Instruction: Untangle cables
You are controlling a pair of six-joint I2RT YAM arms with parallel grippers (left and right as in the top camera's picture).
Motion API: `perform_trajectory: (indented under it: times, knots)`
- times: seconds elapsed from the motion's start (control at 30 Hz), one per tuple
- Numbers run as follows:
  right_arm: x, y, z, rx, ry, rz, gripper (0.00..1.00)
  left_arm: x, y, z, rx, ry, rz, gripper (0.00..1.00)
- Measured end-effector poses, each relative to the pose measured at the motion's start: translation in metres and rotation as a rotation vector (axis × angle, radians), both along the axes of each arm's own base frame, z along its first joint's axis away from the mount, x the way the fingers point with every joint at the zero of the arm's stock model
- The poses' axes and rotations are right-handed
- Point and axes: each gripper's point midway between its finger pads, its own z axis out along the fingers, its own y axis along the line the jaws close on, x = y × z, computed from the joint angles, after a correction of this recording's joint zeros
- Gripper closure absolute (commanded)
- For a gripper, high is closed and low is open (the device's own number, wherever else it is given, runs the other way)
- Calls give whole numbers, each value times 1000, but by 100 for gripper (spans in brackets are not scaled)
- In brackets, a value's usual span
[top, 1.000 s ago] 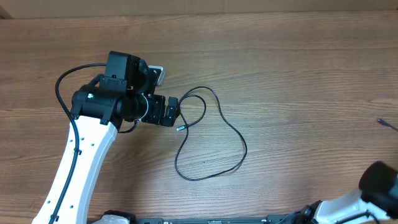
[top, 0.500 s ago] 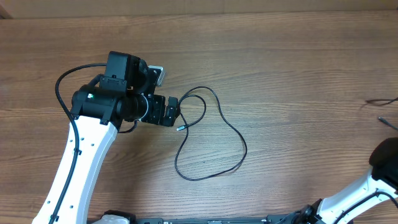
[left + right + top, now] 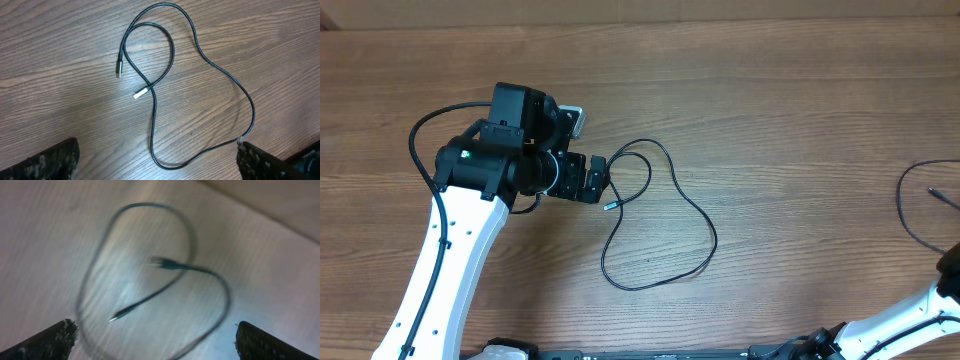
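One thin black cable (image 3: 714,238) lies in a loose loop on the wooden table mid-frame. In the left wrist view this cable (image 3: 153,120) crosses itself, and its two plug ends (image 3: 141,92) rest near the crossing. My left gripper (image 3: 600,180) hovers at the loop's left side and stands open (image 3: 157,167), with nothing between its fingers. A second cable (image 3: 901,200) curves at the table's right edge. The right wrist view shows it blurred (image 3: 145,204) below my open right gripper (image 3: 155,345), which holds nothing.
The left arm (image 3: 440,270) reaches up from the bottom left, with its own thick black wire (image 3: 415,150) looping to its left. Part of the right arm (image 3: 920,310) shows at the bottom right corner. The table's far edge (image 3: 640,20) runs along the top.
My right gripper has opened and its arm has come down. The second cable's loop now lies in view at the right edge. The left arm has not moved.
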Motion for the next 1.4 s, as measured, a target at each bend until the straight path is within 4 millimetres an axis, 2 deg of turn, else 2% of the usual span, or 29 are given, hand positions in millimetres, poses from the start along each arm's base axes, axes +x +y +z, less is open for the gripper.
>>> perform_trajectory:
  times: [0.1, 0.17, 0.33, 0.43, 0.6, 0.67, 0.73, 0.87, 0.93, 1.07, 1.23, 1.4]
  knots:
    - [26, 22, 0, 92, -106, 155, 0, 0, 0, 0, 0, 0, 0, 1]
    - [48, 50, 3, 174, -197, 308, 0, 0, 0, 0, 0, 0, 0, 0]
    - [85, 135, 10, 358, -286, 588, 0, 0, 0, 0, 0, 0, 0, 0]
    - [97, 185, 11, 443, -271, 694, 0, 0, 0, 0, 0, 1, 0, 0]
    - [100, 269, 11, 580, -188, 848, 0, 0, 0, 0, 0, 0, 0, 1]
    - [99, 292, 10, 608, -157, 893, 0, 0, 0, 0, 0, 0, 0, 0]
    - [98, 325, 3, 643, -111, 956, 0, 0, 0, 0, 0, 0, 0, 0]
    - [83, 375, -23, 720, 1, 1029, 0, 0, 0, 0, 0, 0, 0, 1]
    - [70, 392, -43, 725, 96, 1032, 0, 0, 0, 0, 0, 0, 0, 0]
    - [45, 408, -68, 703, 266, 1005, 0, 0, 0, 0, 0, 0, 0, 0]
    - [20, 418, -96, 738, 358, 981, 2, 0, 0, 0, 0, 0, 0, 1]
    - [-3, 434, -113, 792, 418, 985, 7, 0, 0, 0, 0, 0, 0, 0]
